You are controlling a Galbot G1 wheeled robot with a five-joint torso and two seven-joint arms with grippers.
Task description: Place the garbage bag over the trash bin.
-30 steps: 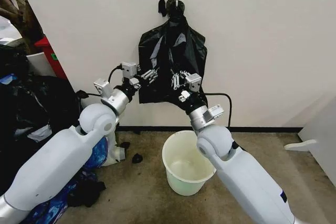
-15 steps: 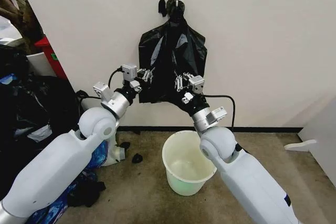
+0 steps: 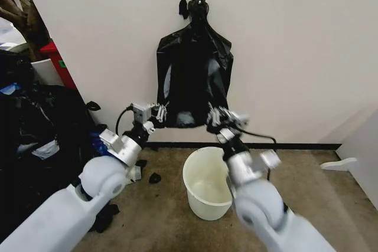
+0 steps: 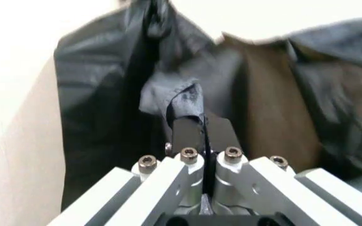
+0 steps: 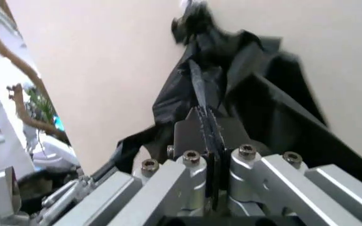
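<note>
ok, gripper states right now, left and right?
Left gripper: closed on the garbage bag, near its lower edge.
Right gripper: closed on the same bag's film.

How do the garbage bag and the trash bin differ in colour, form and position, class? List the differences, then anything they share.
The garbage bag is glossy black; the trash bin is cream-white. The garbage bag is thin, crinkled film, hanging limp on the wall; the trash bin is rigid and round, standing upright on the floor. The left gripper and right gripper pinch the garbage bag's lower edge; nothing touches the trash bin. Both are plastic.
</note>
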